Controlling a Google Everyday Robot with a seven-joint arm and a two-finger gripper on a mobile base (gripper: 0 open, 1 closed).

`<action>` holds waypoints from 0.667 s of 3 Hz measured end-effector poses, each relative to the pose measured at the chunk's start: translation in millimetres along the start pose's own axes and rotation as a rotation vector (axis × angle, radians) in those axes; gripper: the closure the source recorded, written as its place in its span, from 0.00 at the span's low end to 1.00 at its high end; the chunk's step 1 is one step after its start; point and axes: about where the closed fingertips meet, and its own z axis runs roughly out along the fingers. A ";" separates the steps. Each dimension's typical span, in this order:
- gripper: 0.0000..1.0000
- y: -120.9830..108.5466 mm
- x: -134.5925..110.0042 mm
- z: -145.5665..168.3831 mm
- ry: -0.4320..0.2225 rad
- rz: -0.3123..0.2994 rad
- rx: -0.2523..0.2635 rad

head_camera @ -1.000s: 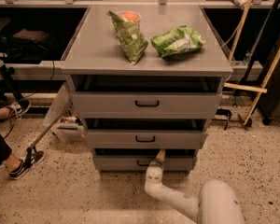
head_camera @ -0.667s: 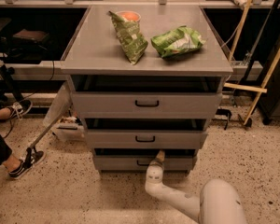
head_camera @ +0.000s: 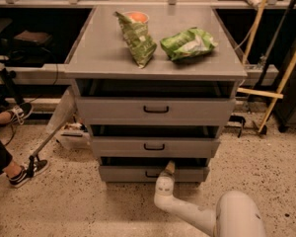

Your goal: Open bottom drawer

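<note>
Nothing is seen moved: the end effector (head_camera: 168,168) is held at the right end of the horizontal black bar handle (head_camera: 150,174) on the grey metal bottom drawer (head_camera: 123,173), lower centre; its grip cannot be told.

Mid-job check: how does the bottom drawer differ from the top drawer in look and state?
The bottom drawer has a narrower, shorter front than the top drawer. The gripper sits at the bottom drawer's handle, partly hiding it; the top drawer's handle is free and fully visible. Both are grey with black handles.
</note>
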 end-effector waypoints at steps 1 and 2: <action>1.00 3.8 7.8 -12.9 0.022 -0.002 -0.015; 1.00 3.8 7.8 -12.9 0.022 -0.002 -0.015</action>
